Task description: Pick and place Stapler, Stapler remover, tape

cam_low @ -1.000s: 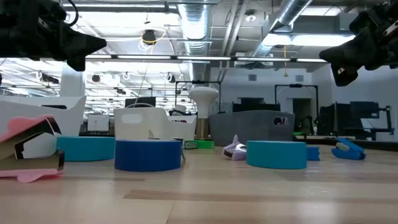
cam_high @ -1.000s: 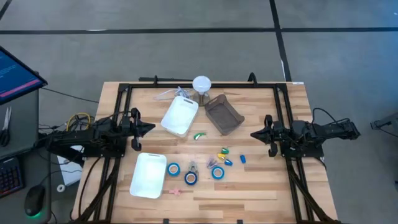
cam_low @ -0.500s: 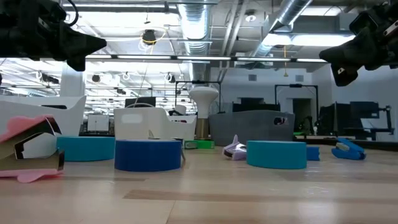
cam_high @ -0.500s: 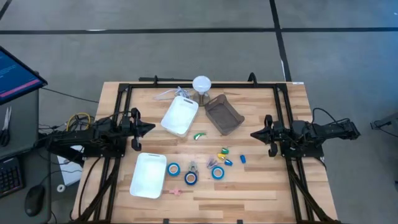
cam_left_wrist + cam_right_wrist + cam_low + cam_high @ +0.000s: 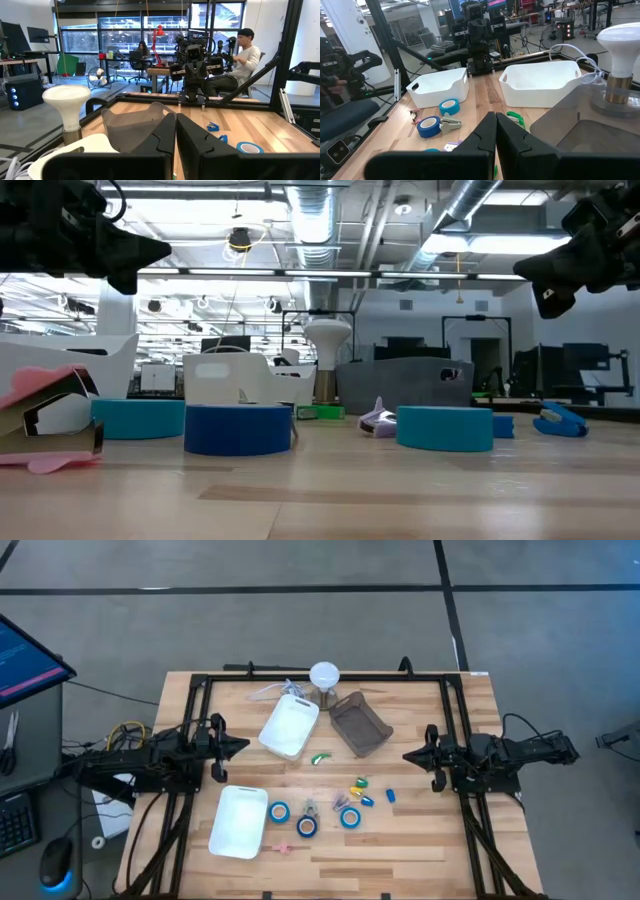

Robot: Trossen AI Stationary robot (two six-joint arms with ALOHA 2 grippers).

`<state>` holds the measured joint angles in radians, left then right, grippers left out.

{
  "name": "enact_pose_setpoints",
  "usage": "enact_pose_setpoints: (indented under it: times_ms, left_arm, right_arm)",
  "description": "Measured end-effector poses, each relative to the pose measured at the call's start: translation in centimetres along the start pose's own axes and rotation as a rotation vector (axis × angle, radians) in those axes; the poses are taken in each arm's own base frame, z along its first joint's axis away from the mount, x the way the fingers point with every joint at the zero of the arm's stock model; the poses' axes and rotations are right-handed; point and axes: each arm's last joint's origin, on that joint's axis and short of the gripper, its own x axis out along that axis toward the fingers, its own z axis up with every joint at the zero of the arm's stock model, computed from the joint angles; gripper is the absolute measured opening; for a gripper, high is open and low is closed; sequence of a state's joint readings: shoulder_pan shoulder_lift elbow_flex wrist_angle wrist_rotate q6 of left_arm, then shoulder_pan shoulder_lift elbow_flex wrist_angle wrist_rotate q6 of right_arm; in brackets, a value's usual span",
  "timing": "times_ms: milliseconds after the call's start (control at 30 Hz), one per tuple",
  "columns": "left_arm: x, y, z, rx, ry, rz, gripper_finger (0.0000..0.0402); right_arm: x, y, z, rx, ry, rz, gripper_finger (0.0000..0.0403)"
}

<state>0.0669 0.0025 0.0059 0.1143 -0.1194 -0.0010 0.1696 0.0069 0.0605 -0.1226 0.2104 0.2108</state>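
left gripper (image 5: 240, 746) clenched, empty | right gripper (image 5: 408, 755) clenched, empty | tape (image 5: 279, 811) rolls lie between both — this roll nearer left arm, toward table's front edge

Non-task items, high view — wooden table (image 5: 420, 850) fills the centre of the frame. Two white bins: one (image 5: 290, 727) above centre, tilted; one (image 5: 239, 821) at lower left of centre. Dark translucent bin (image 5: 359, 724) just right of the upper white bin. White lamp-like disc (image 5: 324, 673) at the table's top edge — between the two upper bins. Monitor (image 5: 25, 660) at the frame's left edge. Computer mouse (image 5: 56, 864) at lower left.
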Motion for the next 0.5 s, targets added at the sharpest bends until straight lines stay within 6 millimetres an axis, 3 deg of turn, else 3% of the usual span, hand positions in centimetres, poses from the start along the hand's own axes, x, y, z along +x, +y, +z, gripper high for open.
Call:
enact_pose_setpoints:
  times_ms: [500]
  left_arm:
    - [0.0,0.0,0.06,-0.042,-0.006,-0.001,0.0008]
  right_arm:
    - [0.01,-0.01,0.02,0.0,-0.003,-0.001,0.0]
